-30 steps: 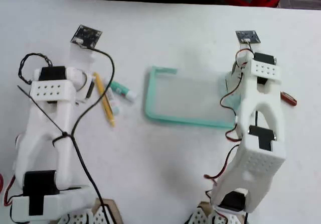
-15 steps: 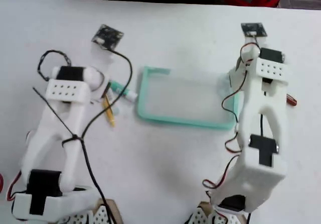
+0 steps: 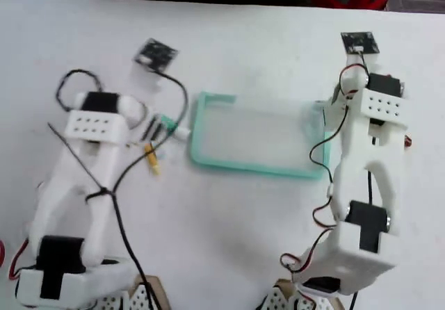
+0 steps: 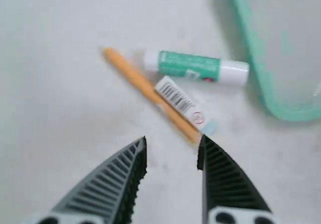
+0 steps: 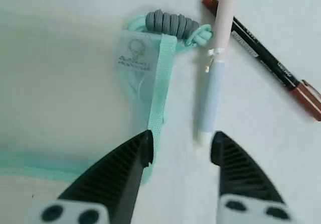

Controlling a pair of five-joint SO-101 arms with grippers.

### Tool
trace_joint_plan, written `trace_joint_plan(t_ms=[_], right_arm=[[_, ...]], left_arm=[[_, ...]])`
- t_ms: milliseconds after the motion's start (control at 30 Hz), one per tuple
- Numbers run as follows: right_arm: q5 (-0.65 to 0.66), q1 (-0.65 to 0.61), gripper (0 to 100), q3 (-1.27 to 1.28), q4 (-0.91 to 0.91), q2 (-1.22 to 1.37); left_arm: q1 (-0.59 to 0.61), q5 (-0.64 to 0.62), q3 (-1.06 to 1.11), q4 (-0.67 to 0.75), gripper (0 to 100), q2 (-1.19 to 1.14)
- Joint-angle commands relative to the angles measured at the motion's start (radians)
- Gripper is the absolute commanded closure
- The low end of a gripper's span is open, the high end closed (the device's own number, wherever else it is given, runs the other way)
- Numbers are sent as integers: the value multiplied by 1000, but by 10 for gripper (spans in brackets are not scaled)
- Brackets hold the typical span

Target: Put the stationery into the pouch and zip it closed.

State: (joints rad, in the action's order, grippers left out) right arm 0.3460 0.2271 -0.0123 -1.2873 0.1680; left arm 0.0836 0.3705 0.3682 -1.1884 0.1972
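No text is legible. A barcode label marks the white item. Print on the glue stick, brown pen and pouch tag is unreadable.

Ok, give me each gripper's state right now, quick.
Left gripper: open, holding nothing, by the orange pencil.
Right gripper: open, holding nothing, at the pouch edge.

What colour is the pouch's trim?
Mint green; the pouch shows it best in the high view.
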Motion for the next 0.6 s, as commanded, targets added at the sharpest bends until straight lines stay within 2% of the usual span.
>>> trace_joint_plan(t_ms=[0, 167, 333, 567], right_arm=[[-2, 2, 705, -6, 70, 45], [-2, -39, 723, -6, 105, 81], [-2, -77, 830, -5, 111, 104], [-2, -101, 846, -8, 105, 139]], left_arm=[[122, 87, -8, -31, 828, 128], [185, 147, -3, -83, 828, 268], [182, 141, 12, -123, 827, 286], [166, 141, 192, 32, 827, 288]])
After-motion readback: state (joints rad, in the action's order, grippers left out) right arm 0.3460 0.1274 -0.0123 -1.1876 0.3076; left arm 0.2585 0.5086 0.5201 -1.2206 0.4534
